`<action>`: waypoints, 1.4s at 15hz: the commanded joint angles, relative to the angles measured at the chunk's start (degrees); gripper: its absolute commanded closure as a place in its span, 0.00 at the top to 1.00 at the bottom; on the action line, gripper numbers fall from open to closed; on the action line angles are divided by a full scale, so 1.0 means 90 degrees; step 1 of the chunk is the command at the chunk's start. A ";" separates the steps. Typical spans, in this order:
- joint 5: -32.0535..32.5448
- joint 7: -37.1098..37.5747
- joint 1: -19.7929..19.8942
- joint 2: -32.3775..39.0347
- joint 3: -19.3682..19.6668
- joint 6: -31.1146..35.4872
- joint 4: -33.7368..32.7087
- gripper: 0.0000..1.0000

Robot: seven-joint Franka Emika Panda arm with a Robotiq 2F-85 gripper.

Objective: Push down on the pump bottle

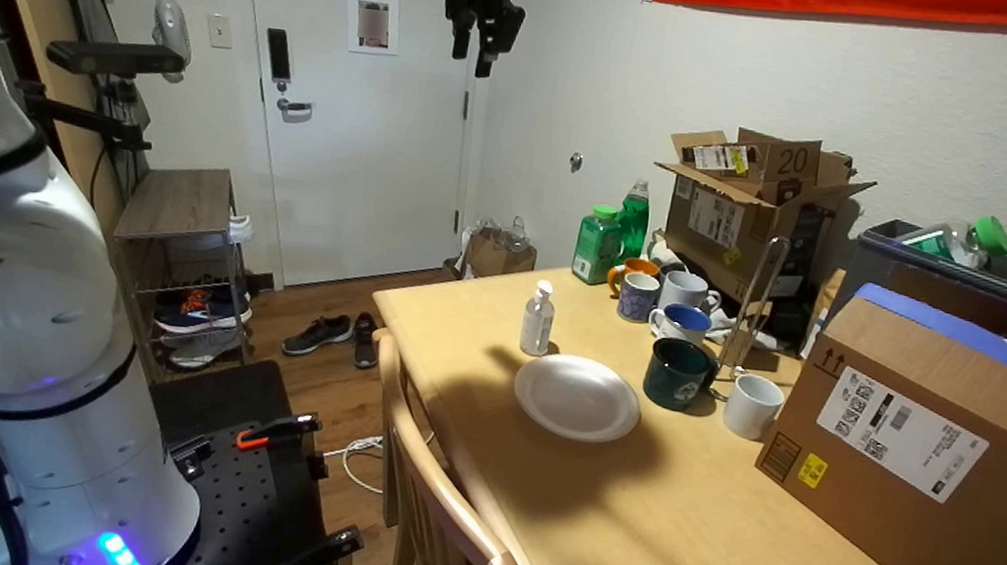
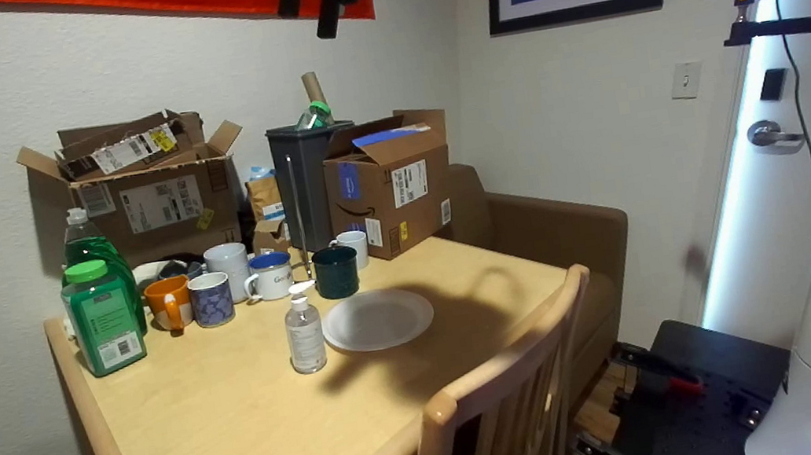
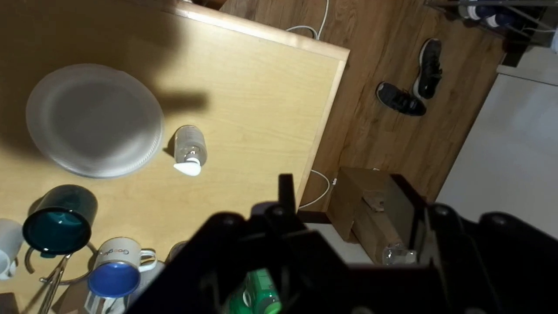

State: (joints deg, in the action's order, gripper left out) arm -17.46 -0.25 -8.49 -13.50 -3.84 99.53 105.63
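Pale table [image 2: 229, 443] with 1 pump bottle [image 2: 306, 338], 1 plate [image 2: 378, 320], 2 green bottles [image 2: 104, 321].

White walls [image 2: 152, 65], door [image 1: 377, 148], wood floor [image 3: 362, 117], pale table [image 2: 213, 437], wooden chair [image 2: 511, 358]

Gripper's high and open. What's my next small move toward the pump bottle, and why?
Probably ease the gripper sideways at this height until it lines up over the pump bottle: the wrist view shows the bottle left of the parted jaws, not between them, so descending now would likely miss.
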 commanded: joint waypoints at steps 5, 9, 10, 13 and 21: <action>0.0753 0.0165 0.0255 0.0668 -0.0047 -0.0303 -0.0727 0.00; 0.1532 0.0370 0.0349 0.0852 -0.0055 -0.0442 -0.0913 0.00; 0.1645 0.0397 0.0357 0.0885 -0.0057 -0.0508 -0.0968 0.00; 0.1857 0.0439 0.0348 0.1067 -0.0075 -0.0678 -0.1139 0.00; 0.1726 0.0316 0.0301 0.1582 -0.0123 -0.0769 -0.1449 0.00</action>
State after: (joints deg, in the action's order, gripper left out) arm -1.97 1.73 -5.85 -1.64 -4.42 95.14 95.94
